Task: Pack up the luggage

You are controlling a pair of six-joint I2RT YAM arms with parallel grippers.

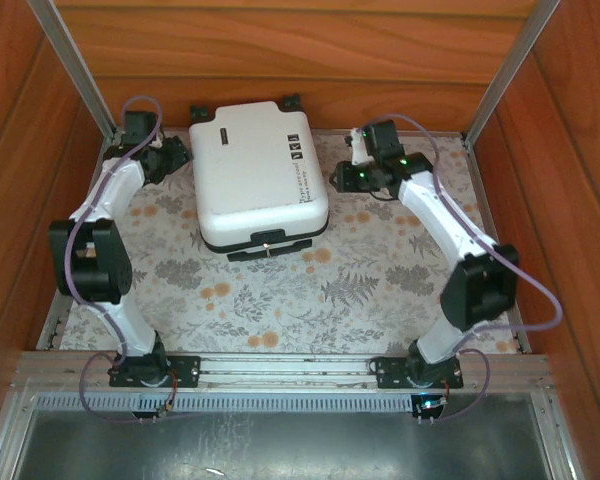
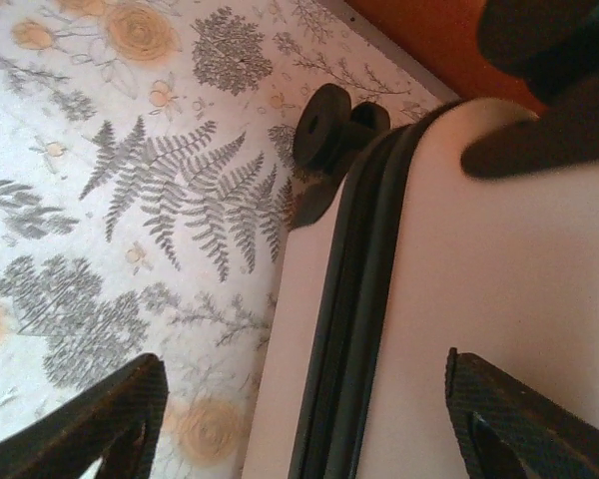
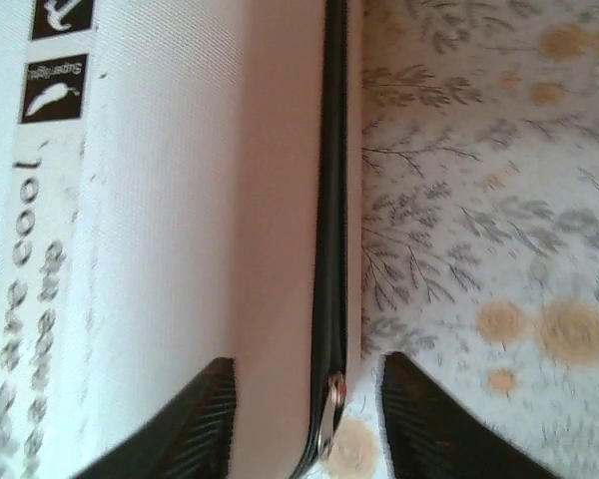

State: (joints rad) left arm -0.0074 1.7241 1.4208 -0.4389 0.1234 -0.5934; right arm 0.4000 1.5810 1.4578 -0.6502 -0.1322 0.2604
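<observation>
The luggage (image 1: 260, 170) is a white hard-shell suitcase lying flat and closed at the back middle of the table, its black handle (image 1: 268, 243) facing me. My left gripper (image 1: 170, 160) is at its left side, near a black wheel (image 2: 324, 125). Its fingers stand wide apart across the dark zipper seam (image 2: 354, 329), holding nothing. My right gripper (image 1: 345, 175) is at the suitcase's right side. In the right wrist view the right gripper (image 3: 307, 399) is open, with a metal zipper pull (image 3: 329, 414) between the fingers, untouched by either.
A floral cloth (image 1: 280, 300) covers the table. Wooden walls (image 1: 280, 50) close in the back and both sides, with metal posts (image 1: 80, 70) at the back corners. The suitcase's back wheels sit close to the rear wall.
</observation>
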